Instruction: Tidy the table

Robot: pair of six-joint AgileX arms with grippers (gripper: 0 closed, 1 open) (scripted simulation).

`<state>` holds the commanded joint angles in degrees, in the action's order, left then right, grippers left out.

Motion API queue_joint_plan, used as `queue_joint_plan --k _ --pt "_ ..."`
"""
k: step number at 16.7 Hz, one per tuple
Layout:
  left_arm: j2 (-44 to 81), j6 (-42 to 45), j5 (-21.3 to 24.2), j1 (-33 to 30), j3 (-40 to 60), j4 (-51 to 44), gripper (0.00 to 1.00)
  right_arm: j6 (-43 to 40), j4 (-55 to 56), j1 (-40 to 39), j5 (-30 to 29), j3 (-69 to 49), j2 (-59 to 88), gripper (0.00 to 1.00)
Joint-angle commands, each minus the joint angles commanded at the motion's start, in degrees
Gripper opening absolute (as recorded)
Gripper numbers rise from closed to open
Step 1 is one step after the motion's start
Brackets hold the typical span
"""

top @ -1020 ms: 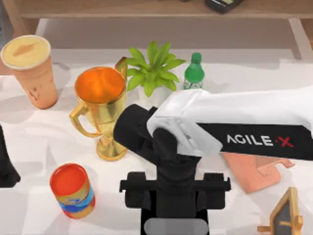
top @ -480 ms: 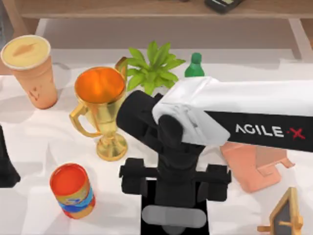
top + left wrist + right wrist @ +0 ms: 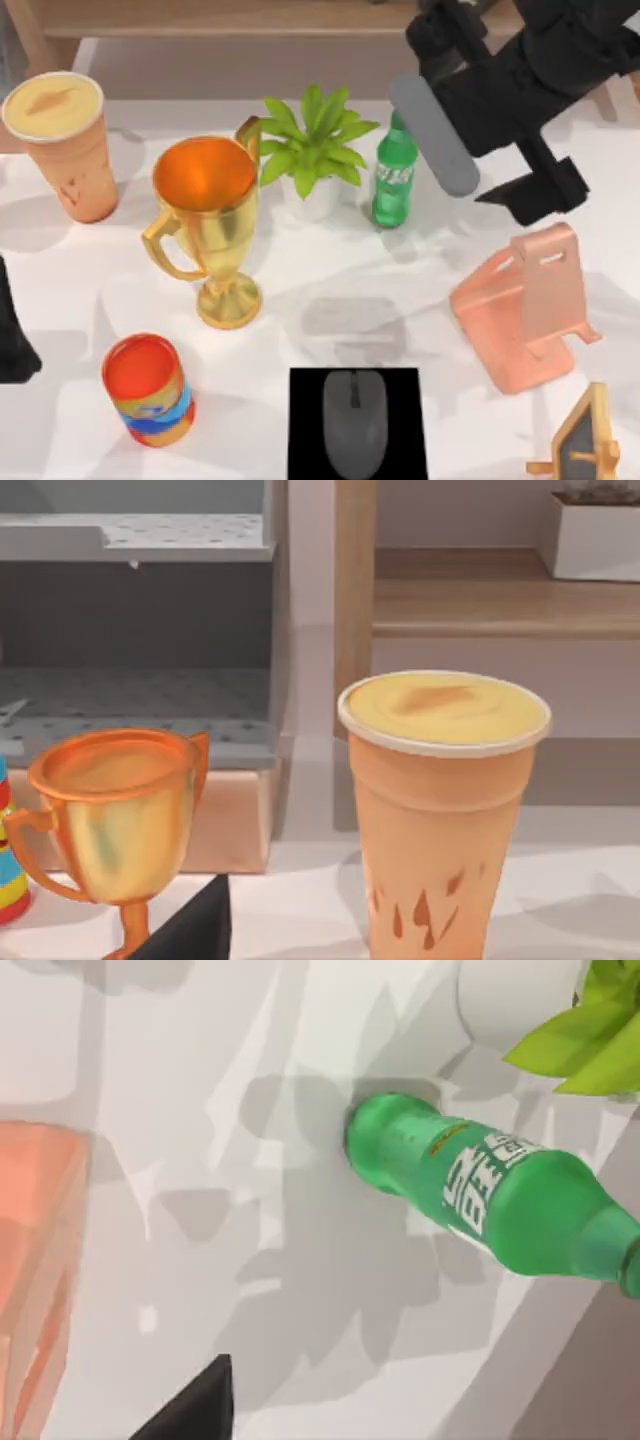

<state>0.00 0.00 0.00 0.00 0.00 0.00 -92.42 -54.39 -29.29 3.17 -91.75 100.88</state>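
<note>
The white table carries many items. A grey mouse lies on a black mat at the front centre. My right gripper hangs high over the back right, above the gap between the green bottle and the pink phone stand. The right wrist view looks down on that bottle and a corner of the stand. My left arm stays parked at the left edge, facing the orange cup and the gold trophy.
Across the table stand an orange cup, a gold trophy, a potted plant, a red and blue can and a small framed blackboard. A wooden shelf runs along the back.
My right arm has risen from over the black mat and swung to the back right. The mouse and mat it covered are now in plain sight. The left arm has not moved.
</note>
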Motion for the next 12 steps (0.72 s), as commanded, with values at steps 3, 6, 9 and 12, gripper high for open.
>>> queue_joint_plan --k 3,6,9,12 --pt "0.00 0.00 0.00 0.00 0.00 0.00 1.00 18.86 -2.69 13.32 1.00 1.02 -1.97 1.00" --pt "0.00 0.00 0.00 0.00 0.00 0.00 1.00 38.94 -5.85 27.16 1.05 4.90 -0.47 1.00" --pt "0.00 0.00 0.00 0.00 0.00 0.00 1.00 57.84 -7.37 40.10 0.11 9.17 2.77 1.00" --pt "0.00 0.00 0.00 0.00 0.00 0.00 1.00 73.00 -7.03 51.43 -1.07 12.44 5.63 1.00"
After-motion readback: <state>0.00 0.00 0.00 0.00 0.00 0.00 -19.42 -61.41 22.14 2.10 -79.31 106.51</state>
